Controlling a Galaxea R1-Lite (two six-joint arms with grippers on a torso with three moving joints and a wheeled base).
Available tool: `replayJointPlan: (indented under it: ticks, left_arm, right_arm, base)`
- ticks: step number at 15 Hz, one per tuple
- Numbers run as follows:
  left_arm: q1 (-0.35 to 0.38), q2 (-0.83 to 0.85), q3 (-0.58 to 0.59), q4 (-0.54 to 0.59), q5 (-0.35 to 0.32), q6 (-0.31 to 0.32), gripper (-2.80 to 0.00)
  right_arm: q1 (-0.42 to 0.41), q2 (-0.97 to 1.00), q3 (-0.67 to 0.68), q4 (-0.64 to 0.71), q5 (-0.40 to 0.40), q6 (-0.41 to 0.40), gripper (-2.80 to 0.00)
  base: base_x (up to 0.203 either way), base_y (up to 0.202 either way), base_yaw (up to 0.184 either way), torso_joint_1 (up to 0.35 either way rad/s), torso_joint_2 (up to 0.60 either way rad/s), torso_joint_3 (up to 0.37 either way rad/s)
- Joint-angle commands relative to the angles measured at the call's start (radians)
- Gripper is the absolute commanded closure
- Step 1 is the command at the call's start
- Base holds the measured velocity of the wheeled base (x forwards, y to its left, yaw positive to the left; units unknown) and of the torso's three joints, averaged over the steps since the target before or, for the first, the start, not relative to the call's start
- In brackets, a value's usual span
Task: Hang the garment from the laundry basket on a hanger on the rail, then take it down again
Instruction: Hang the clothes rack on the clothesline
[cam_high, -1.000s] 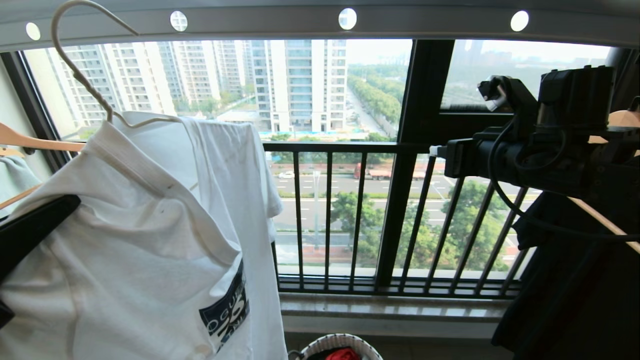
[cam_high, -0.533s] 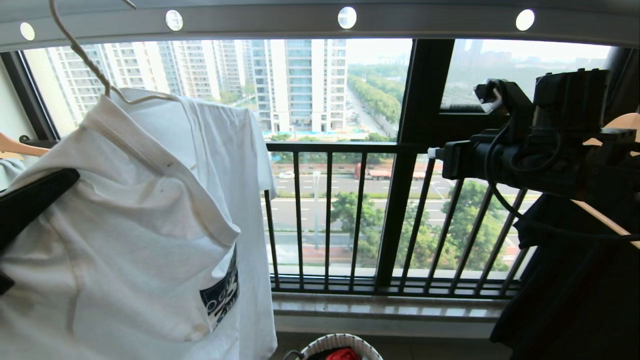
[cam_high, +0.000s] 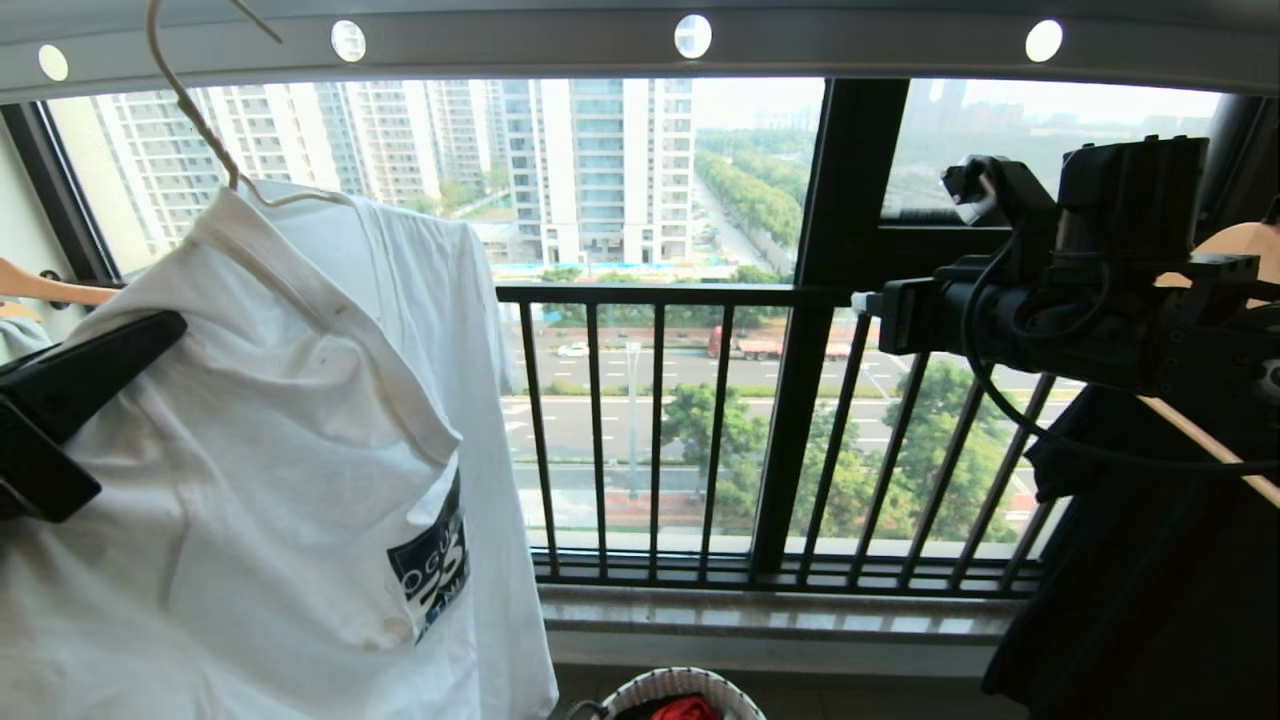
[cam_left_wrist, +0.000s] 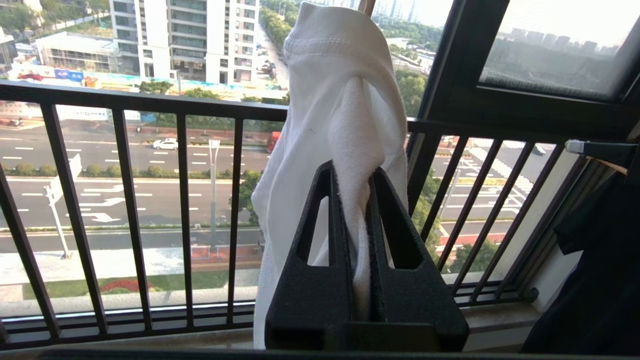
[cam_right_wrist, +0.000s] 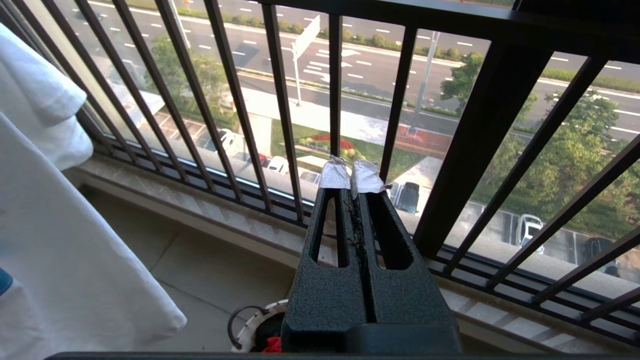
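Left claw (cam_left_wrist: 350, 172) is up high on the near left, fingers pinched tight on a fold of the white T-shirt (cam_high: 280, 450). Right claw (cam_right_wrist: 352, 175) sits raised on the right, fingers pressed together with nothing between them, arm reaching left.

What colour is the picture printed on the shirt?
The print on the white shirt is navy blue with white lettering, clearest in the head view.

head looks outward; both wrists share the window railing (cam_high: 700, 420)
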Motion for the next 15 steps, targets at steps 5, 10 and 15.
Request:
replayJointPlan:
  ticks: [5,10,15]
  left_arm:
    - [-0.001,0.065,-0.05,-0.006,-0.009,0.017,0.0]
    - [0.002,0.111,-0.076,-0.008,-0.007,0.022,0.0]
    - [0.002,0.158,-0.106,-0.008,-0.007,0.041,0.0]
  right_arm:
    - [-0.005,0.005,-0.006,-0.002,0.0,0.0,0.0]
    - [-0.013,0.007,-0.012,-0.002,0.0,0.0,0.0]
    - [-0.015,0.007,-0.013,-0.002,0.0,0.0,0.0]
  base:
    - [0.0,0.0,0.0,0.0,0.0,0.0]
    - [0.0,0.0,0.0,0.0,0.0,0.0]
    - [0.0,0.0,0.0,0.0,0.0,0.0]
